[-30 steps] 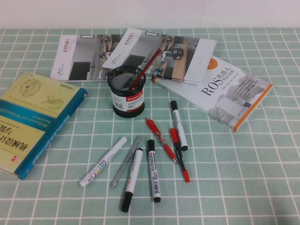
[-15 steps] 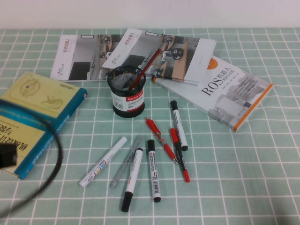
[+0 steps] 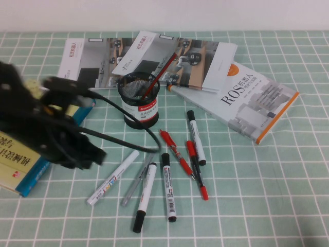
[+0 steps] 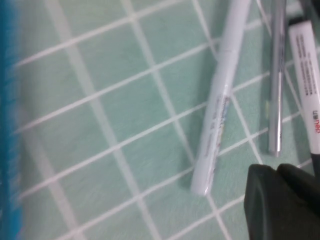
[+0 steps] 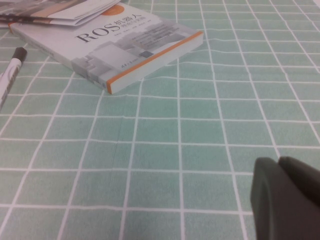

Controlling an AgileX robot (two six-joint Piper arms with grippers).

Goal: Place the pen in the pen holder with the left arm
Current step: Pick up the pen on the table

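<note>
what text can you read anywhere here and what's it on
"ROS": cover of the white book with the orange edge, also plain in the right wrist view; Chinese characters beside it.
"Comix", barely legible: red label on the pen holder; barcode digits too small.
Booklets: Chinese titles, too small.
Teal book: Chinese title, partly hidden by the left gripper.
Pen: print too blurred.
Right gripper: no text.

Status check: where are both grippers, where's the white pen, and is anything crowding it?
Left gripper over the table beside the pen, nothing held. Right gripper parked off to the right. Pen flat on the cloth; grey pen close alongside. Pen holder upright.
</note>
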